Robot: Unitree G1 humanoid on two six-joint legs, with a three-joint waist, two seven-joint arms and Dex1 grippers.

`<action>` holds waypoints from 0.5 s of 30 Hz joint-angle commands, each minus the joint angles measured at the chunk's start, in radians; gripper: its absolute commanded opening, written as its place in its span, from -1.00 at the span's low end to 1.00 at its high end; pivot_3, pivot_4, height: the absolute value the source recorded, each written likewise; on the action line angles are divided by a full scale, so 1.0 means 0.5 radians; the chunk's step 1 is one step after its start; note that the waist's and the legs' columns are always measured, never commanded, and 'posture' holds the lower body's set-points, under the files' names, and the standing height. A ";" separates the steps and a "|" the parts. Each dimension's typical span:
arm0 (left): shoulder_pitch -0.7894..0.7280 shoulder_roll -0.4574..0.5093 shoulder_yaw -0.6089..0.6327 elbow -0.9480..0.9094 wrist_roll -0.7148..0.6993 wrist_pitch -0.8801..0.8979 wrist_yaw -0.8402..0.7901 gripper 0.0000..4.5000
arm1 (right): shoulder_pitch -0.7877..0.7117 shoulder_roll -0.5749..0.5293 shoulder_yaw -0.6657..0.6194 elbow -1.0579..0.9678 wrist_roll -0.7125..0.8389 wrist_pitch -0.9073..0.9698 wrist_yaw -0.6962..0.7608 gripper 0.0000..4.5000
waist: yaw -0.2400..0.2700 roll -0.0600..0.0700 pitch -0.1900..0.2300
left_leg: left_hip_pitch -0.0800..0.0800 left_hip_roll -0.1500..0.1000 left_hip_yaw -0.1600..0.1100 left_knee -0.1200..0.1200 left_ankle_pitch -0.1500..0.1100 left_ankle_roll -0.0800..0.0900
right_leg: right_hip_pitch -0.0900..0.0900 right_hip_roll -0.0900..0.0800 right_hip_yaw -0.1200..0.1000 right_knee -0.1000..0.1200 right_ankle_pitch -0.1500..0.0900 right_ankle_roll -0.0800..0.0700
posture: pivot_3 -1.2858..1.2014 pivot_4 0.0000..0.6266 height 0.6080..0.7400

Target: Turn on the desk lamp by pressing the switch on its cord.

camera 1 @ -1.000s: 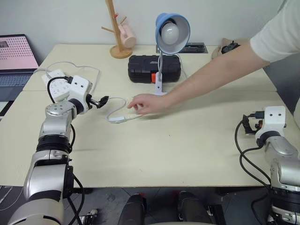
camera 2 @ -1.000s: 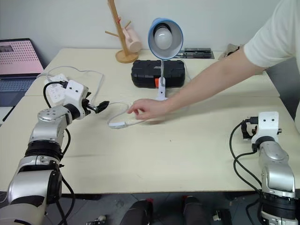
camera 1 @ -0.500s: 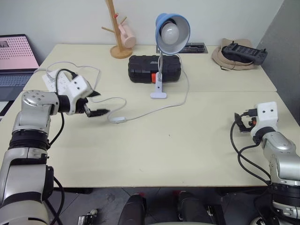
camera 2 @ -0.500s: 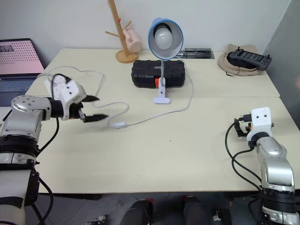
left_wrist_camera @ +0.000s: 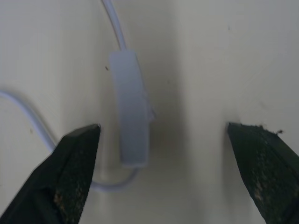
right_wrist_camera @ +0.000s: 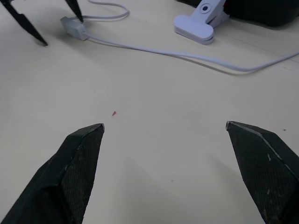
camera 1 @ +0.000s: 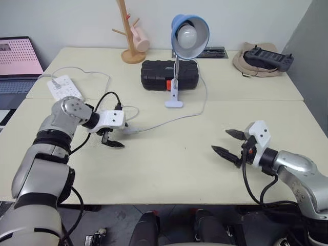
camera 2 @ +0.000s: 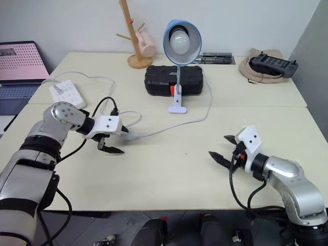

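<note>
Your left hand now points down at the table with its two fingers spread wide and nothing held. The switch lies flat on the table between those fingers, nearer one finger than the other; no contact shows in the left wrist view. A second ago this hand was farther back and level, beside the power strip, with its fingers aimed toward the switch.

Your right hand is also wide open and empty. It now points across the table toward the left hand, with the switch well ahead of it. A second ago it sat at the right edge of the table, turned away from the switch.

The person's arm that reached over the table to the cord a second ago has gone.

The cord runs from the switch, away from the left hand, in a curve toward the lamp. A short loop of cord lies just beside the left hand on the strip side. The lamp stands well beyond both hands, its base on the table in front of the black case. The bulb does not look lit.

Beyond the right hand, a controller rests on a tan hat, now uncovered. A wooden mug tree stands beyond the left hand.
</note>
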 commanded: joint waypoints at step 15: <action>-0.176 -0.067 0.058 0.308 0.149 -0.050 0.181 -0.30 | 0.167 0.028 -0.024 -0.305 0.114 0.078 -0.192 1.00 | -0.001 -0.001 -0.001 | 0.003 0.001 -0.001 0.000 0.000 0.000 | 0.001 0.002 -0.001 0.005 0.000 0.000 | 0.03 -0.52 1.00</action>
